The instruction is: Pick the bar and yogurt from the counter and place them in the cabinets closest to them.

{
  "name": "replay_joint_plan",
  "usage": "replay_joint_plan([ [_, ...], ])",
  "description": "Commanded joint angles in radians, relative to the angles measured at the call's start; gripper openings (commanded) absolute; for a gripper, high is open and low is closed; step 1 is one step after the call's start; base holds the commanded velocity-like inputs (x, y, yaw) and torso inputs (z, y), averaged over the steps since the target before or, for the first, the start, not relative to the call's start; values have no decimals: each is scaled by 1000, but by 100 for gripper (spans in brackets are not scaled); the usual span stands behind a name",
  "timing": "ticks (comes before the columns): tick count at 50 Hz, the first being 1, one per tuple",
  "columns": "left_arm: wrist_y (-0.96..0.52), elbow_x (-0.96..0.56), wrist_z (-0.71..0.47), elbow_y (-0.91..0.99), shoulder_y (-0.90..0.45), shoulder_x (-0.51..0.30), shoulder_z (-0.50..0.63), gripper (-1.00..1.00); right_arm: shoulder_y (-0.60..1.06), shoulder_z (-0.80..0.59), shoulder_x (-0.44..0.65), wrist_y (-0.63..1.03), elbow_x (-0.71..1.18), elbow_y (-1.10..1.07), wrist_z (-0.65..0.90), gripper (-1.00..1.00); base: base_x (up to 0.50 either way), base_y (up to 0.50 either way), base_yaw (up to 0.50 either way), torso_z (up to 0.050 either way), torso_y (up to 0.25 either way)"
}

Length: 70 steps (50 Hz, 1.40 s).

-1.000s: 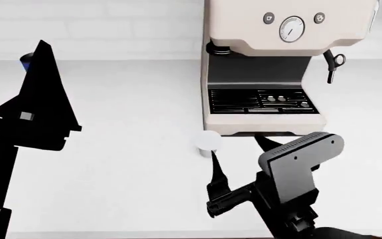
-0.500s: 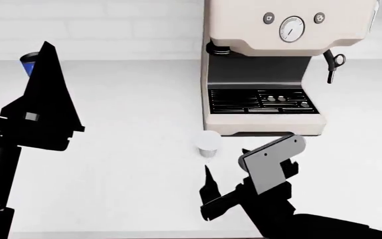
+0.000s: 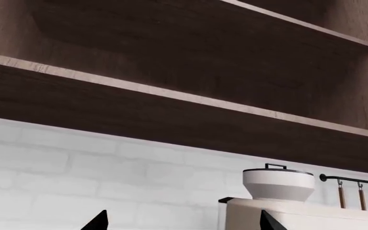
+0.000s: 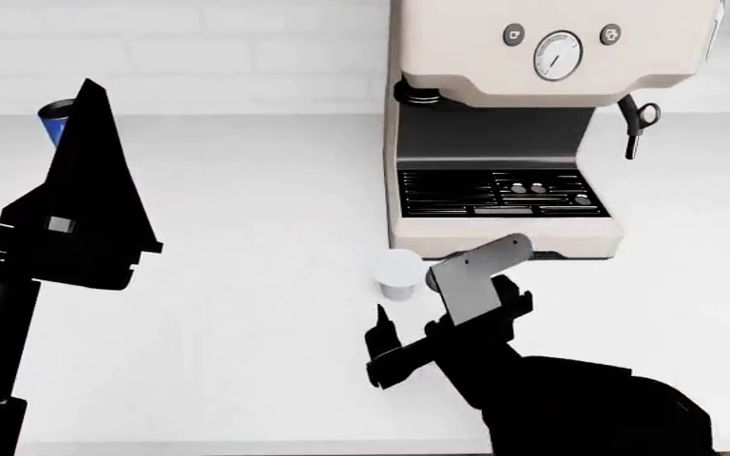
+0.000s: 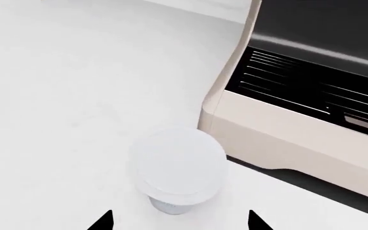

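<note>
The yogurt (image 4: 398, 274), a small white cup, stands on the white counter just in front of the coffee machine's left corner. It also shows in the right wrist view (image 5: 178, 168), upright, lid facing up. My right gripper (image 4: 406, 323) is open and empty, just in front of the cup, its fingertips (image 5: 102, 222) wide apart on either side of the cup's near side without touching it. My left gripper (image 4: 29, 104) is open and empty, raised at the left, pointing up toward the wooden wall cabinets (image 3: 171, 57). The bar is out of view.
A cream coffee machine (image 4: 517, 123) stands at the back right of the counter (image 4: 239, 285); it also shows in the right wrist view (image 5: 312, 110). A blue-labelled can (image 4: 50, 119) peeks out behind my left gripper. White brick wall (image 3: 75, 182) runs below the cabinet shelves.
My right gripper has moved left and forward toward the yogurt and turned to face it. The left arm has hardly moved. The cup has not moved.
</note>
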Motion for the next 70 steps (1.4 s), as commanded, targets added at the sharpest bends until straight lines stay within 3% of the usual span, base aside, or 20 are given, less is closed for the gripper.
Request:
replay_joint_plan([
  [1, 7, -8, -10, -1, 0, -10, 3, 100, 48, -22, -60, 11, -23, 126, -41, 100, 0, 0, 0, 0, 0],
  [35, 33, -23, -30, -3, 8, -33, 18, 100, 96, -55, -161, -22, -68, 358, -149, 100, 0, 0, 0, 0, 0],
  [36, 34, -24, -31, -4, 8, -33, 17, 100, 96, -55, -162, -21, -68, 357, -145, -100, 0, 0, 0, 0, 0],
  [54, 45, -42, -47, -4, 10, -48, 12, 100, 82, -32, -112, -4, -38, 209, -61, -100, 0, 0, 0, 0, 0],
  [70, 35, -5, -74, -78, -42, -42, 59, 100, 66, 122, 60, -13, 130, -211, 123, -100, 0, 0, 0, 0, 0],
])
